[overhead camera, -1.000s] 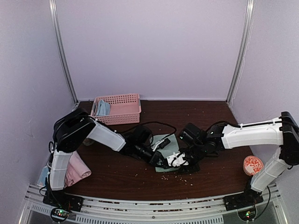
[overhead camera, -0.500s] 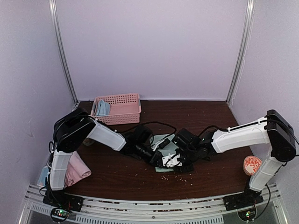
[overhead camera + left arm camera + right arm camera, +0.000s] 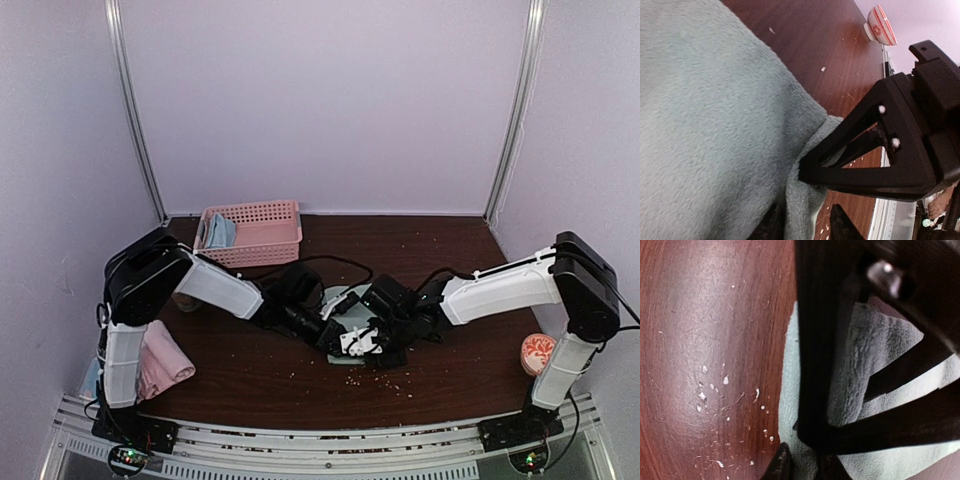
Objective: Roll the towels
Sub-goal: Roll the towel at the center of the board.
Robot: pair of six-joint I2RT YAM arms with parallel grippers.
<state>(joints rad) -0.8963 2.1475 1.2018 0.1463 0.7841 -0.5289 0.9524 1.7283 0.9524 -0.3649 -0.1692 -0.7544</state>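
Both arms stretch low, meeting at frame centre over the green towel [image 3: 705, 125]. The left gripper [image 3: 807, 227] sits loosened around its edge. The right gripper [image 3: 802, 465] seemingly pinches it, having slid leftward.

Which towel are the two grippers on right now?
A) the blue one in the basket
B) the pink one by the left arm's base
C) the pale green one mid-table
C: both wrist views show the pale green towel at the fingertips of the left gripper and right gripper.
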